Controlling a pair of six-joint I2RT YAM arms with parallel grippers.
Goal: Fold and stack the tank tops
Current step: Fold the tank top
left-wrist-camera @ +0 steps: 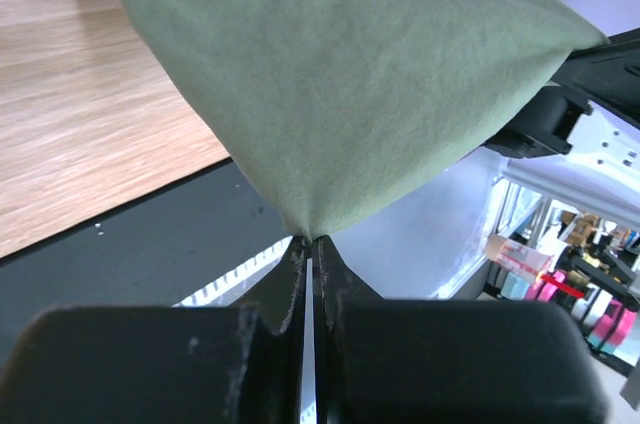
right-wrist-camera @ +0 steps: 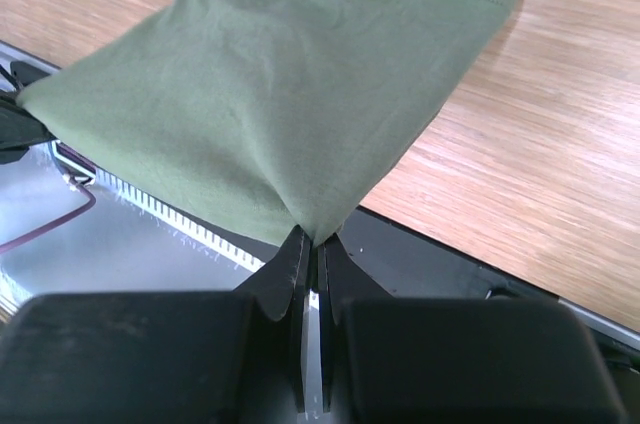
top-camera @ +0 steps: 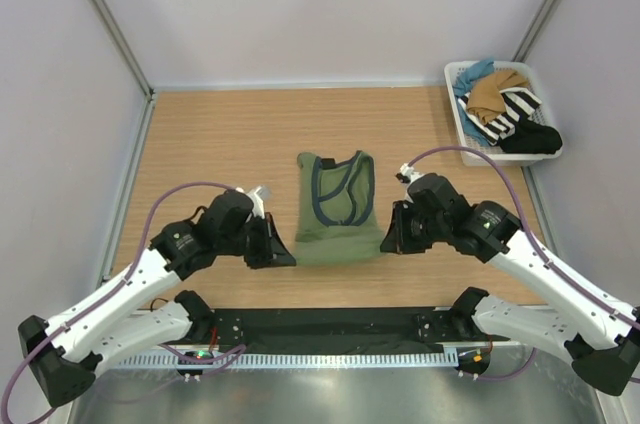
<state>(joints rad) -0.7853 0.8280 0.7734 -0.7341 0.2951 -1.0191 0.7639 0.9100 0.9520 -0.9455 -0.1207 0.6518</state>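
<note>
An olive green tank top [top-camera: 337, 212] with dark blue-grey trim lies in the middle of the wooden table, neck toward the far side. My left gripper [top-camera: 283, 247] is shut on its near left hem corner, and the green cloth [left-wrist-camera: 350, 74] stretches up from the pinch [left-wrist-camera: 309, 239]. My right gripper [top-camera: 388, 236] is shut on the near right hem corner, the green cloth [right-wrist-camera: 290, 104] taut away from the pinch [right-wrist-camera: 314, 242]. The hem hangs lifted between both grippers. A tan-brown top [top-camera: 496, 92] lies in the basket at the back right.
A white basket [top-camera: 455, 104] at the table's back right corner holds the tan top, a black-and-white striped garment [top-camera: 512, 109], a black garment [top-camera: 531, 137] and a bit of blue cloth [top-camera: 472, 76]. A black strip [top-camera: 330, 322] runs along the table's near edge. Walls enclose three sides.
</note>
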